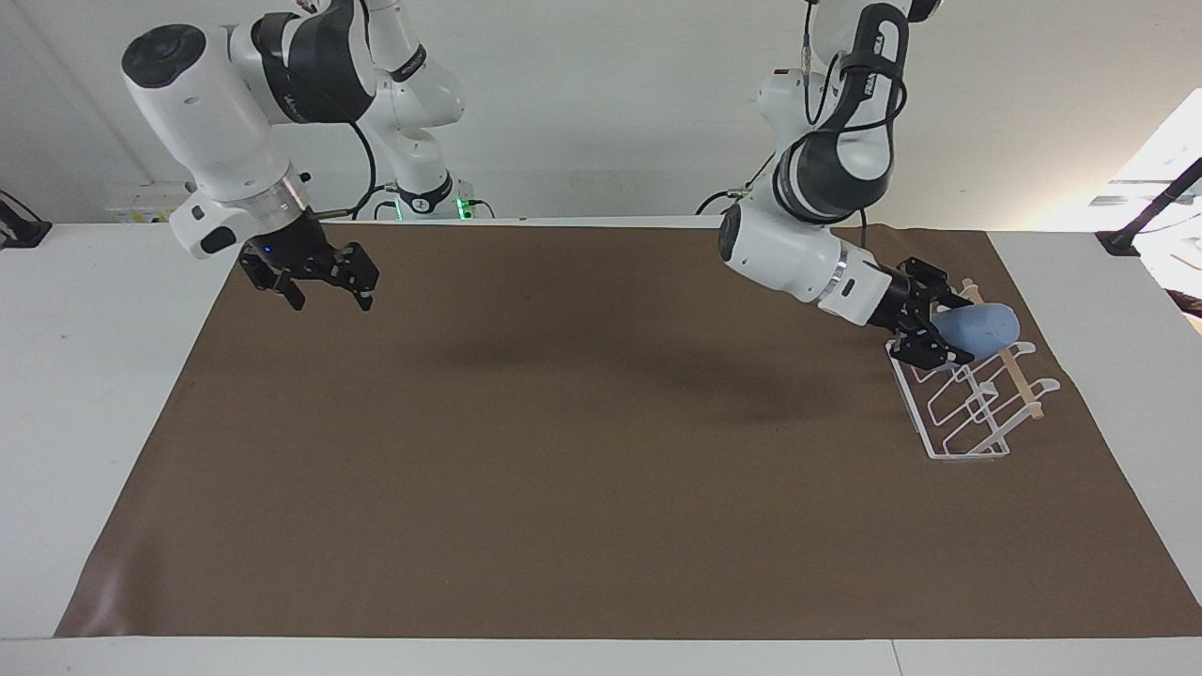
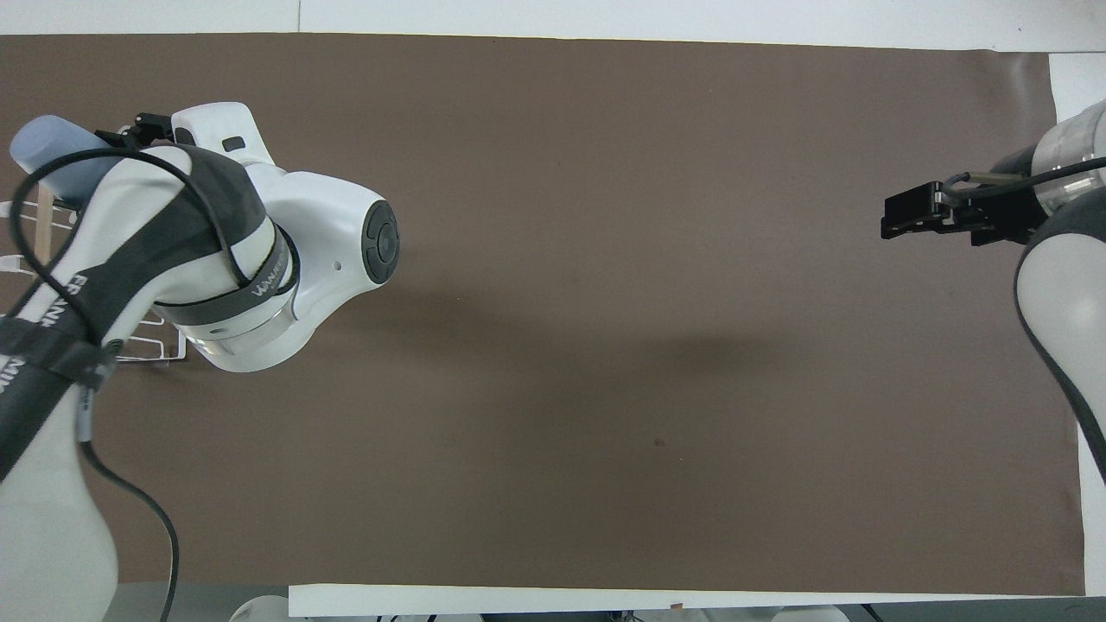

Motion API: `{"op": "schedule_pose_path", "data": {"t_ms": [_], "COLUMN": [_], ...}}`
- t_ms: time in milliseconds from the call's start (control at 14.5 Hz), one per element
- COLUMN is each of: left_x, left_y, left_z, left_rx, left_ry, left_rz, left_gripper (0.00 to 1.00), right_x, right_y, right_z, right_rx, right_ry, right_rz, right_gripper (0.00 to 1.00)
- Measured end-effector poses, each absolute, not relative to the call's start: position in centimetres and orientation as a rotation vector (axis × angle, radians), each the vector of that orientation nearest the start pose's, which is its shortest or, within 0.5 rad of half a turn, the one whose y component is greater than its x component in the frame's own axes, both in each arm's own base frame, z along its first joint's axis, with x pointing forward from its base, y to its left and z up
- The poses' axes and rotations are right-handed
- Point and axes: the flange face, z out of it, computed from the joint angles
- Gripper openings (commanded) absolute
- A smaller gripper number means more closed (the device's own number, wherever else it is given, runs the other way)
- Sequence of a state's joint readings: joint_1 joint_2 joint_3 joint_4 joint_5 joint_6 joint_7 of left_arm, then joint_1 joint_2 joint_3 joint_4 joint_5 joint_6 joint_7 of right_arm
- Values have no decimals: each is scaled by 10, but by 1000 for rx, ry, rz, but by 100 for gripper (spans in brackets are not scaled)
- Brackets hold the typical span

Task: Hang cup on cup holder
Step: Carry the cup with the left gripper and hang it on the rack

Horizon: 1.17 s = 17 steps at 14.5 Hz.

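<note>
Overhead: left arm hides most of the holder; cup partly covered; right gripper fingers unclear.

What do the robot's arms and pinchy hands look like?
Both arms are smooth white shells with dark grey joints and round grey caps. A shiny silver ring sits at each wrist. The left gripper and the right gripper are black, blocky, with two short fingers each. Thin black cables loop along the arms. Grey bands carry white lettering, and green lights glow at the bases.

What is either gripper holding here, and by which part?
The left gripper holds the cup by its base end, over the cup holder. The right gripper holds nothing.
</note>
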State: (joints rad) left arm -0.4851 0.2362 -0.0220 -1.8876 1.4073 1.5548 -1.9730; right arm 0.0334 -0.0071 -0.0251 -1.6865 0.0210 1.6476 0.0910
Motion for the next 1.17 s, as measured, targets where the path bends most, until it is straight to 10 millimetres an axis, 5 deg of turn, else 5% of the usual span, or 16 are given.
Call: {"op": "schedule_pose_path", "data": {"t_ms": [344, 756, 1100, 1169], "left_x": [595, 597, 585, 584], "left_y": [-154, -120, -121, -122], "left_z": [377, 354, 338, 336], "left_rx": [-1523, -1483, -1511, -1515], "left_ry": [-884, -947, -1048, -1062], "left_rz": [-1407, -1388, -1306, -1304], "left_gripper": [0, 0, 0, 15], "right_x": [538, 529, 524, 524], "right_y": [-6, -30, -49, -48], "right_z": [635, 634, 632, 631], "right_rx": [-3211, -3199, -3188, -3187], "right_ry": [149, 212, 186, 182], "right_rz": [144, 241, 293, 299], "right_gripper": [99, 99, 99, 99]}}
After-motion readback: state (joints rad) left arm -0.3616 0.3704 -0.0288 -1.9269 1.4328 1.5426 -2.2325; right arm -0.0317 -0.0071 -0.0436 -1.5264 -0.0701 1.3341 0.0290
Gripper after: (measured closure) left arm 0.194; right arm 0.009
